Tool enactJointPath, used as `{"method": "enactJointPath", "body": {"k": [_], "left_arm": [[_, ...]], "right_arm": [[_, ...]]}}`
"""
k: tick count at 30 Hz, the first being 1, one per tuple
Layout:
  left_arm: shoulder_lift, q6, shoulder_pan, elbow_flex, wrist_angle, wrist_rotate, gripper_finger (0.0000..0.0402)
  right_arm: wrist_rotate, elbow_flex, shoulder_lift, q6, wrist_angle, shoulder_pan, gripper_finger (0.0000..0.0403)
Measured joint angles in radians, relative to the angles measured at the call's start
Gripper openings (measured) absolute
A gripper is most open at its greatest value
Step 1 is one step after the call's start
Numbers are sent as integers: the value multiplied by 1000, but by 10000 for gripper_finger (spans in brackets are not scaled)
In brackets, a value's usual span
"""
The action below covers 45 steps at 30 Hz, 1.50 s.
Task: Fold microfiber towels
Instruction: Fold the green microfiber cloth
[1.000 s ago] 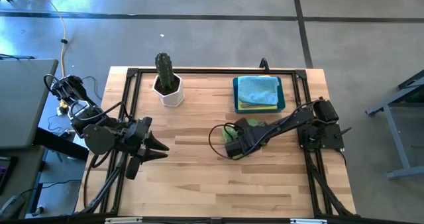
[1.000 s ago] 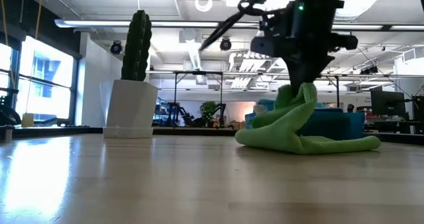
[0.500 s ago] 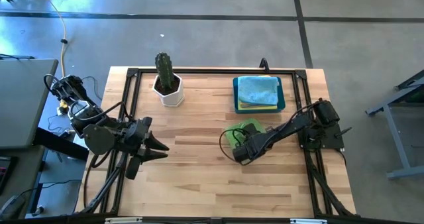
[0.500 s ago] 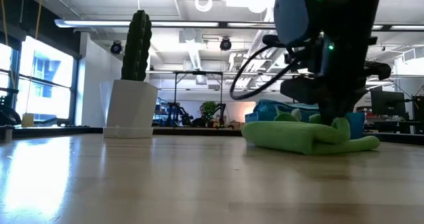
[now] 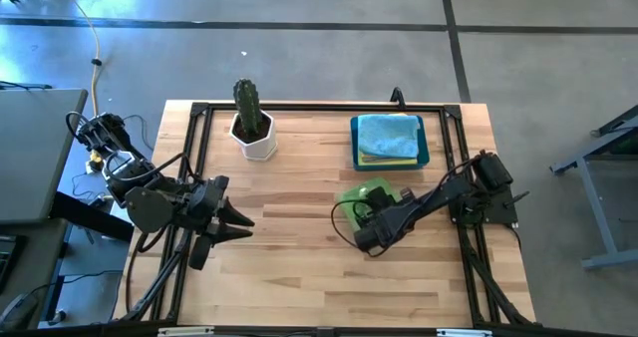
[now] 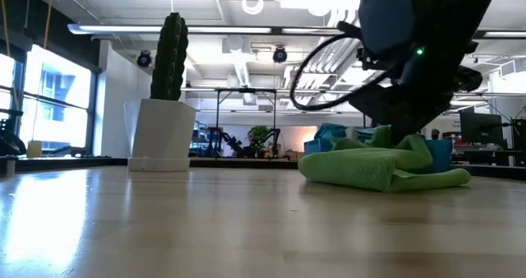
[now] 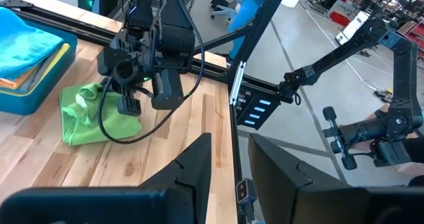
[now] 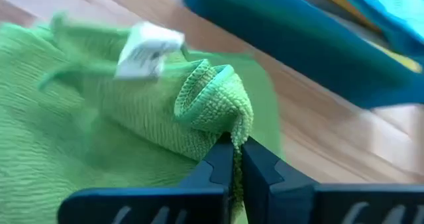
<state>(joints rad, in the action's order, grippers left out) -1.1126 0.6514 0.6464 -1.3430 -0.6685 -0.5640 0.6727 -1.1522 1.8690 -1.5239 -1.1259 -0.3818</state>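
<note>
Right jaws (image 8: 236, 159) pinching lime green towel (image 8: 99, 118), white label (image 8: 147, 48) unreadable

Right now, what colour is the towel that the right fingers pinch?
Lime green: the towel pinched in the right gripper shows best in the right wrist view.

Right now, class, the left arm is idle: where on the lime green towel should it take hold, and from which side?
Probably the free corner of the lime green towel nearest the cactus, approached from the table's open left side. The right gripper already pinches a bunched fold toward the towel's far edge, and the blue bin blocks the far side. The left gripper waits apart, open.
</note>
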Motion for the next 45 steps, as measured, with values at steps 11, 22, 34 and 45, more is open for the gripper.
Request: {"method": "enactJointPath", "body": {"k": [11, 22, 34, 45], "left_arm": [[0, 0, 0, 0, 0, -10, 90], [0, 0, 0, 0, 0, -53, 90], [0, 1, 0, 0, 0, -77, 90], [0, 26, 0, 0, 0, -77, 90]], "right_arm": [[-129, 22, 0, 4, -48, 1, 26], [-233, -72, 0, 41, -420, 18, 147], [-124, -170, 0, 176, 24, -9, 149], [-117, -5, 0, 110, 94, 57, 149]]}}
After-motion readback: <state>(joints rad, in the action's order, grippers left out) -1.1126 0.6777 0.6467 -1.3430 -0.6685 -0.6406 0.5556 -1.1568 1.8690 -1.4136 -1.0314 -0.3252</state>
